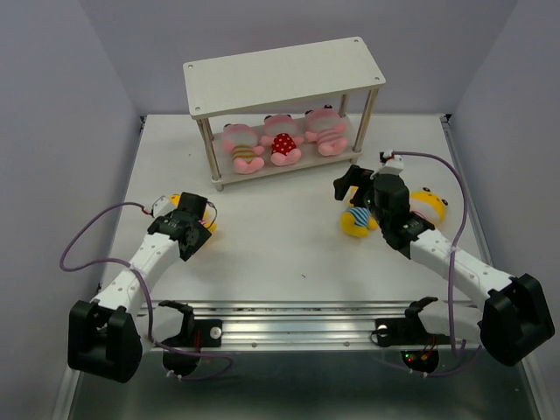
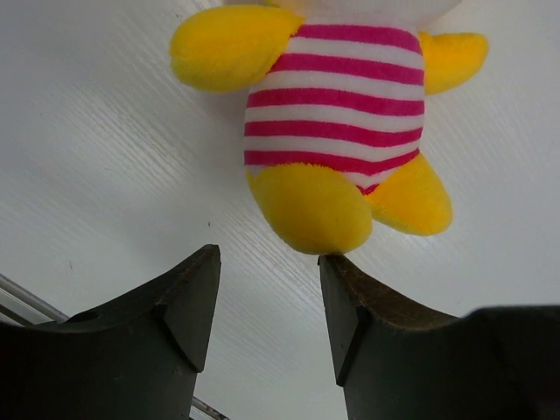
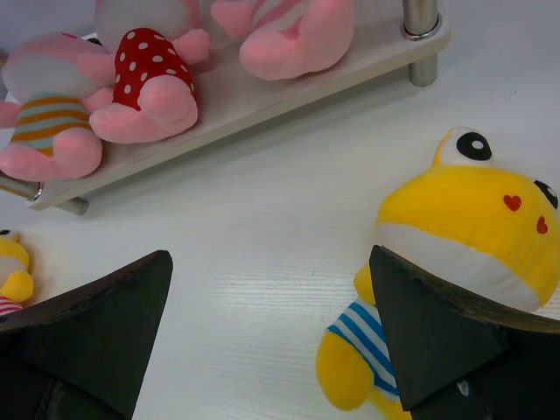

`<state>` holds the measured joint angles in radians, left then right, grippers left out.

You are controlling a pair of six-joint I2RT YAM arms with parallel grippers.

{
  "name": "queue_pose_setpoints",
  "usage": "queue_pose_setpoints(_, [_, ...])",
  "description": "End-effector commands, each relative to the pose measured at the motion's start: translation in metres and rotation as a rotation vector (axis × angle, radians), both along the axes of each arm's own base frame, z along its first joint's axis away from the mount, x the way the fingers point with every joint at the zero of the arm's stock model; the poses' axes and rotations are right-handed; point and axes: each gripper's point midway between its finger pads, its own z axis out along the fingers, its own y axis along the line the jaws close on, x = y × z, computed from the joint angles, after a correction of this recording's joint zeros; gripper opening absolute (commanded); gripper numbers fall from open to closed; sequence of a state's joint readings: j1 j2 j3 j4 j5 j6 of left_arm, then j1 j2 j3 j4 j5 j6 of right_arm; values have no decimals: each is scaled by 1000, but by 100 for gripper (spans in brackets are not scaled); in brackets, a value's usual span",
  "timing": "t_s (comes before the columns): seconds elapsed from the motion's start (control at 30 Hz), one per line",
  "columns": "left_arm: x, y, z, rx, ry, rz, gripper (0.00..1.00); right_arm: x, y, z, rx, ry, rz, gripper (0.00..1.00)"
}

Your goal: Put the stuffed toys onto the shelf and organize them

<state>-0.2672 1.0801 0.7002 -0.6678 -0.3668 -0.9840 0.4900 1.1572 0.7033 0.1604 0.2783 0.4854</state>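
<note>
The shelf [image 1: 280,74] stands at the back middle. Three pink toys lie on its lower board: striped [image 1: 242,147], red polka-dot [image 1: 283,145], striped [image 1: 324,131]. The top board is bare. My left gripper [image 1: 194,219] is open over a yellow toy with pink stripes [image 2: 337,114], whose foot touches one fingertip [image 2: 331,262]. My right gripper [image 1: 348,188] is open and empty, just left of a yellow toy with blue stripes [image 3: 464,236], which also shows in the top view [image 1: 357,220]. That toy's head lies behind the right arm.
The shelf's lower board [image 3: 262,96] and a metal leg [image 3: 422,26] are close ahead of the right gripper [image 3: 269,262]. The left gripper [image 2: 269,262] hangs low over the white table. An aluminium rail [image 1: 289,319] runs along the near edge.
</note>
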Motion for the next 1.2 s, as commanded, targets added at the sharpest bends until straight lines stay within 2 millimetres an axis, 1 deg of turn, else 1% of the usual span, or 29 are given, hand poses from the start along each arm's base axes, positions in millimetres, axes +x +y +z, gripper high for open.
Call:
queue_pose_setpoints(0.0, [18,2,26,18,-95,-11,61,1,-8,9,-7,-35,-25,100])
queue_pose_setpoints(0.13, [28,3,35,27,-144,-21,64,1,-7,10,-5,-36,-22,100])
queue_pose_setpoints(0.23, [35,2,36,29,-150,-30,64,2,-8,10,-7,-37,-25,100])
queue_pose_setpoints(0.33, [39,4,33,40,-134,-28,63,1,-9,10,-9,-39,-29,100])
queue_pose_setpoints(0.4, [38,5,27,48,-112,-24,62,1,-10,10,-16,-39,-32,100])
queue_pose_setpoints(0.43, [37,7,24,54,-99,-20,58,1,-11,9,-17,-38,-35,100])
queue_pose_setpoints(0.5, [36,8,21,58,-87,-20,57,2,-11,9,-18,-38,-38,100])
queue_pose_setpoints(0.6, [33,7,15,53,-68,-24,52,2,-11,9,-18,-37,-37,100])
queue_pose_setpoints(0.7, [32,5,16,46,-67,-30,12,1,-11,10,-17,-41,-36,100])
queue_pose_setpoints(0.73, [34,4,23,39,-89,-32,0,1,-11,10,-17,-39,-38,100])
queue_pose_setpoints(0.83, [38,2,40,37,-131,-73,0,1,-11,11,-15,-42,-37,100])
queue_pose_setpoints(0.87, [44,-1,58,28,-184,-89,0,1,-12,11,-16,-44,-38,100])
queue_pose_setpoints(0.93, [50,-1,81,39,-244,-128,0,0,-12,13,-13,-46,-37,100])
queue_pose_setpoints(0.97, [53,-3,102,37,-304,-149,0,0,-12,13,-12,-47,-37,100])
queue_pose_setpoints(1.0, [62,-8,132,20,-388,-178,0,0,-11,14,-11,-49,-35,100])
queue_pose_setpoints(1.03, [65,-10,151,19,-440,-196,0,0,-11,15,-9,-51,-34,100])
queue_pose_setpoints(1.07, [68,-14,192,19,-545,-242,0,0,-11,14,-10,-50,-34,100])
queue_pose_setpoints(1.1, [71,-16,219,19,-622,-262,0,0,-11,14,-11,-50,-32,100])
queue_pose_setpoints(1.13, [69,-16,260,33,-722,-291,0,0,-11,14,-11,-50,-30,100])
queue_pose_setpoints(1.17, [69,-23,280,23,-777,-336,0,0,-11,13,-12,-48,-30,100])
